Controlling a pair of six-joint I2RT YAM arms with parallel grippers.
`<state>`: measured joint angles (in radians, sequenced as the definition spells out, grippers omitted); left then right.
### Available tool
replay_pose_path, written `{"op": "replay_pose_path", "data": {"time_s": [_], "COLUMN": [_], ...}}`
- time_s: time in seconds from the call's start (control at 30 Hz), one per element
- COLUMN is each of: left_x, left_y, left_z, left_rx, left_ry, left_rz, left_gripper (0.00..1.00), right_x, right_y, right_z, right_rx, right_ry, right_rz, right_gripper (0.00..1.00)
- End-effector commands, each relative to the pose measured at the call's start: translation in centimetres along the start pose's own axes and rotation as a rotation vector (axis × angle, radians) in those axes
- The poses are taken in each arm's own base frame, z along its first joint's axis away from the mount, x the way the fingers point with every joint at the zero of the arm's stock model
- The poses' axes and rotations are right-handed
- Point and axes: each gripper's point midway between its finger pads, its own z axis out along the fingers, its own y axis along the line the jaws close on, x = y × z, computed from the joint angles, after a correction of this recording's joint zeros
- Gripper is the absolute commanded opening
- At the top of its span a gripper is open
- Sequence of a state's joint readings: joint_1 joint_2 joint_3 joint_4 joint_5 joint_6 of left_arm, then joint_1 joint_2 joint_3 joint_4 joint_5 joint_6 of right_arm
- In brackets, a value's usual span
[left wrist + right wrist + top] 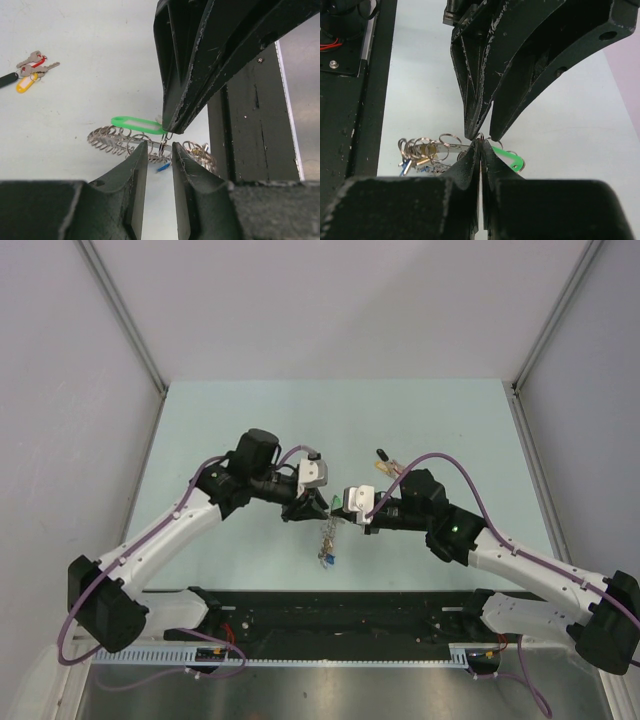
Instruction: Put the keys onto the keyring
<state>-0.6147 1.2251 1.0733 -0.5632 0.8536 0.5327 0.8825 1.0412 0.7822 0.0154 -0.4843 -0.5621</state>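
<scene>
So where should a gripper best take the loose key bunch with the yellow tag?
Probably by the yellow tag, coming from straight above: everything lies flat on the table, and the tag sticks out clear of the keys.

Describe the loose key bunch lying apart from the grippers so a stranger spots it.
On the pale table, look just beyond the right arm, at its wrist. The loose bunch lies flat there: silvery keys, a yellow tag, a black fob. The other cluster carries a green tag instead.
</scene>
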Motion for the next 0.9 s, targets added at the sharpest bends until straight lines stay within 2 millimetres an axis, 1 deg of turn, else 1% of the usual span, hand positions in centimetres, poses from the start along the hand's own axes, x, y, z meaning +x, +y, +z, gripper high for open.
{"op": "replay_pose_path", "data": {"time_s": [0.0, 0.07, 0.27, 0.37, 0.4, 0.43, 0.47, 0.53, 0.57, 0.63, 0.67, 0.7, 0.73, 0.77, 0.8, 0.83, 0.87], "left_x": [-1.1, -0.9, -0.9, -0.9, -1.0, -1.0, -1.0, -1.2, -1.5, -1.7, -2.2, -1.9, -2.4, -2.7, -2.9, -3.8, -3.6], "left_y": [-0.9, -1.0, -1.3, -1.3, -1.3, -1.2, -0.9, -0.9, -0.4, -0.4, 0.2, 0.3, 0.3, 0.8, 1.0, 1.3, 1.3], "left_z": [-0.1, 0.1, 0.6, 0.7, 0.6, 0.6, 0.5, 0.1, -0.1, -0.6, -0.9, -1.1, -1.5, -1.9, -2.1, -2.8, -2.8], "left_rx": [0.061, 0.067, 0.088, 0.087, 0.085, 0.078, 0.053, 0.031, -0.001, -0.037, -0.068, -0.09, -0.108, -0.133, -0.153, -0.183, -0.193], "left_ry": [-0.027, -0.021, -0.017, -0.018, -0.02, -0.018, -0.015, -0.02, -0.029, -0.048, -0.071, -0.075, -0.096, -0.121, -0.136, -0.172, -0.178], "left_rz": [0.038, 0.033, 0.026, 0.018, 0.02, 0.015, 0.02, 0.024, 0.035, 0.019, 0.029, -0.002, 0.001, 0.007, -0.022, 0.001, -0.009], "left_gripper": [0.29, 0.29, 0.23, 0.15, 0.06, 0.0, 0.0, 0.0, 0.0, 0.01, 0.0, 0.0, 0.0, 0.01, 0.01, 0.0, 0.0], "right_x": [-4.1, -4.2, -4.1, -4.1, -4.0, -4.0, -3.9, -3.9, -3.6, -3.6, -3.4, -3.4, -3.3, -3.2, -3.2, -3.2, -3.1], "right_y": [-1.5, -1.5, -1.3, -1.4, -1.4, -1.4, -1.6, -1.7, -1.9, -2.1, -2.3, -2.4, -2.5, -2.6, -2.7, -2.8, -2.8], "right_z": [-0.4, -0.4, -0.3, -0.2, -0.2, -0.3, -0.4, -0.6, -0.8, -1.0, -1.3, -1.4, -1.5, -1.6, -1.6, -1.7, -1.7], "right_rx": [0.033, 0.034, 0.027, 0.027, 0.028, 0.03, 0.038, 0.05, 0.061, 0.077, 0.091, 0.1, 0.106, 0.112, 0.114, 0.118, 0.117], "right_ry": [-0.106, -0.109, -0.108, -0.105, -0.103, -0.102, -0.093, -0.088, -0.074, -0.064, -0.052, -0.047, -0.042, -0.037, -0.036, -0.035, -0.033], "right_rz": [-0.076, -0.076, -0.074, -0.076, -0.075, -0.076, -0.077, -0.083, -0.083, -0.088, -0.088, -0.092, -0.093, -0.092, -0.095, -0.097, -0.095], "right_gripper": [0.0, 0.0, 0.0, 0.0, 0.0, 0.0, 0.0, 0.0, 0.0, 0.0, 0.0, 0.0, 0.0, 0.0, 0.0, 0.0, 0.0]}}
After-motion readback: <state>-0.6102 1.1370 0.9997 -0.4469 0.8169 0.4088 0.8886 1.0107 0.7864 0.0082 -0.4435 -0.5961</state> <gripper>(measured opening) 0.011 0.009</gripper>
